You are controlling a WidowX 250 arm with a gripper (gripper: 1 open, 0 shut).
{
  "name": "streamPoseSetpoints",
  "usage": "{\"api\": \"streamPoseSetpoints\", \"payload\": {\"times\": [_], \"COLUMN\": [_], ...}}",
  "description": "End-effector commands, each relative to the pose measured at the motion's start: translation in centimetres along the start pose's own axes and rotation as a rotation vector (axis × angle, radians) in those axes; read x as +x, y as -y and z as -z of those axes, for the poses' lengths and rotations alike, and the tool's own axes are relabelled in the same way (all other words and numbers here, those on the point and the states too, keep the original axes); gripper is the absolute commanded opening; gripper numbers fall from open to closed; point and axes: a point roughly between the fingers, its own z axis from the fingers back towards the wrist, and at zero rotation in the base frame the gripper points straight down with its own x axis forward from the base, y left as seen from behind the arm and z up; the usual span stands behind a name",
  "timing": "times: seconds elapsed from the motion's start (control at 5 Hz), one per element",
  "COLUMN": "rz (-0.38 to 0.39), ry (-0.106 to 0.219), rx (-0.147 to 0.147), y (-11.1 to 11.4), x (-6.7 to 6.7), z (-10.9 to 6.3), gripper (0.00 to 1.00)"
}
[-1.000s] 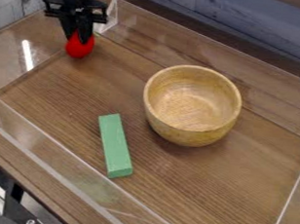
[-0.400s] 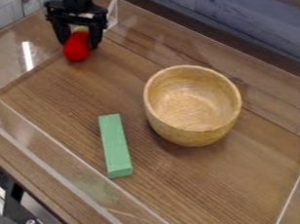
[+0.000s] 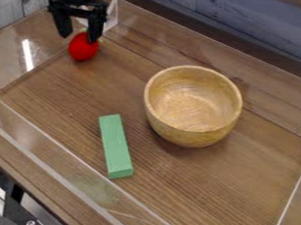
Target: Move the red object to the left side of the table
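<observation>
The red object (image 3: 82, 47), a small round toy fruit, lies on the dark wood-grain table (image 3: 63, 93) near its far left corner. My gripper (image 3: 76, 25) hangs just above it, pointing down, with its black fingers spread wide on either side of the fruit's top. The jaws are open and hold nothing. The fruit rests on the tabletop by itself.
A wooden bowl (image 3: 193, 104) stands right of centre. A green rectangular block (image 3: 114, 146) lies near the front. Low clear acrylic walls (image 3: 21, 45) edge the table, close to the fruit on the left and behind.
The gripper was shut on the red fruit one second ago. It has opened wide and let the fruit go, which now sits on the table.
</observation>
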Motion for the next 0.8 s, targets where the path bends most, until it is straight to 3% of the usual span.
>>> {"api": "streamPoseSetpoints", "payload": {"times": [0.0, 0.2, 0.6], "rz": [0.036, 0.061, -0.037], "ry": [0.045, 0.034, 0.015], "rx": [0.027, 0.030, 0.006], "y": [-0.8, -1.0, -1.0], "x": [-0.4, -1.3, 0.3], "z": [-0.8, 0.5, -1.8], "gripper": [1.00, 1.00, 1.00]}}
